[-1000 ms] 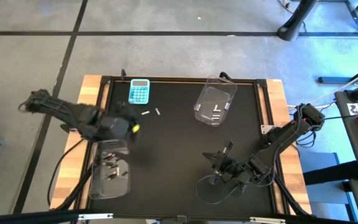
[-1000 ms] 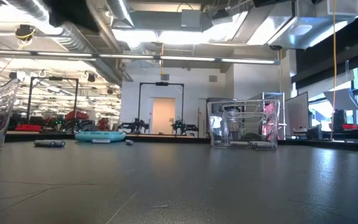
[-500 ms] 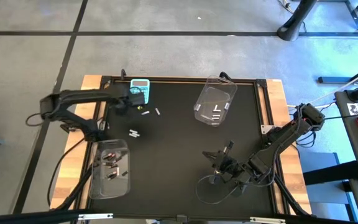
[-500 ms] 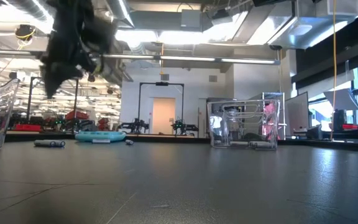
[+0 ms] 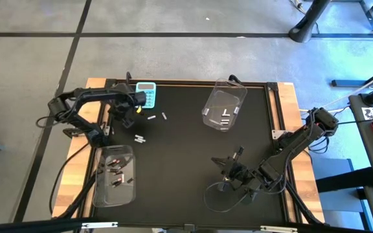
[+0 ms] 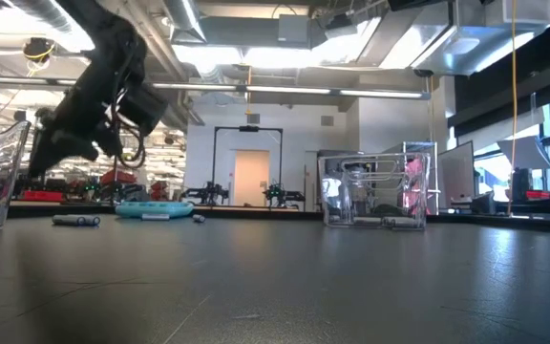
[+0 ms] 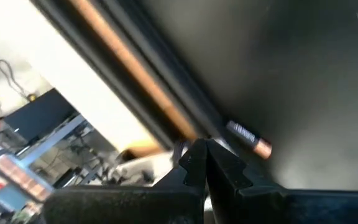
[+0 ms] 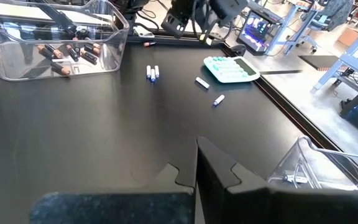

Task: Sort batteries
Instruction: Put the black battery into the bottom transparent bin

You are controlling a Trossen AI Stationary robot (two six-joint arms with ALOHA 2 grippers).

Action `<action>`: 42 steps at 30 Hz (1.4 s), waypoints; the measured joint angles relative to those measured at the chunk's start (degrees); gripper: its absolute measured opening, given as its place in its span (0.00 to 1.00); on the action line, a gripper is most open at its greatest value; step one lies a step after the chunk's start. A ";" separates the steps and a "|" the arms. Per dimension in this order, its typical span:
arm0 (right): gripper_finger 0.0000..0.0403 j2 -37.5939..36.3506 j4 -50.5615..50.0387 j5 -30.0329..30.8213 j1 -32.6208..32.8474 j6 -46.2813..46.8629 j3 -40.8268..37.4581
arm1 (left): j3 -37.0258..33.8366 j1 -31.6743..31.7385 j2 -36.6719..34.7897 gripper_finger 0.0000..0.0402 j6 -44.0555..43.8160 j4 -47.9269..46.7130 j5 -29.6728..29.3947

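The black table (image 5: 186, 162) carries everything, with a wooden rim along its sides. The left arm (image 5: 86, 100) bends in over the far left corner, and the right arm (image 5: 296, 142) lies folded at the near right. Two clear bins stand on the table: the near-left bin (image 5: 114, 175) holds dark batteries with red, and the far bin (image 5: 225, 107) holds a few silvery ones. A light-blue calculator (image 5: 145, 94) lies at the far edge, just beside the left tool (image 5: 127, 111). That tool hangs above the table near the left rim with its fingers closed together on nothing; in its wrist view a dark, copper-ended battery (image 7: 249, 139) lies on the table just past the fingertips, close to the rim. The right tool (image 5: 230, 169) rests low at the near middle, its fingers also closed and empty. Loose batteries lie between the bins: three silvery ones (image 5: 140, 138) side by side left of centre, and two single silvery ones (image 5: 158, 117) near the calculator. The right wrist view shows the same three (image 8: 153, 73) and the singles (image 8: 202, 82).
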 joint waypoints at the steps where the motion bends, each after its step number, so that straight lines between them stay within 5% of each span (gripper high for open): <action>1: 0.02 0.00 -0.06 0.00 0.00 0.00 0.00 | -1.07 0.23 0.00 0.00 0.49 1.69 0.32; 9: 0.02 0.00 -0.44 0.00 0.00 -0.22 0.00 | -9.07 0.60 0.00 0.00 2.30 7.94 2.86; 23: 0.02 0.00 -0.30 -0.02 0.00 -0.22 0.00 | -11.05 0.55 3.58 0.00 -3.67 9.71 9.72; 32: 0.02 0.00 -0.34 -0.04 0.00 -0.22 0.00 | -10.20 0.42 13.02 0.00 -4.09 9.36 10.05; 42: 0.02 0.00 -0.34 -0.04 0.00 -0.22 0.00 | -5.41 -2.82 12.05 0.00 -2.00 12.56 8.70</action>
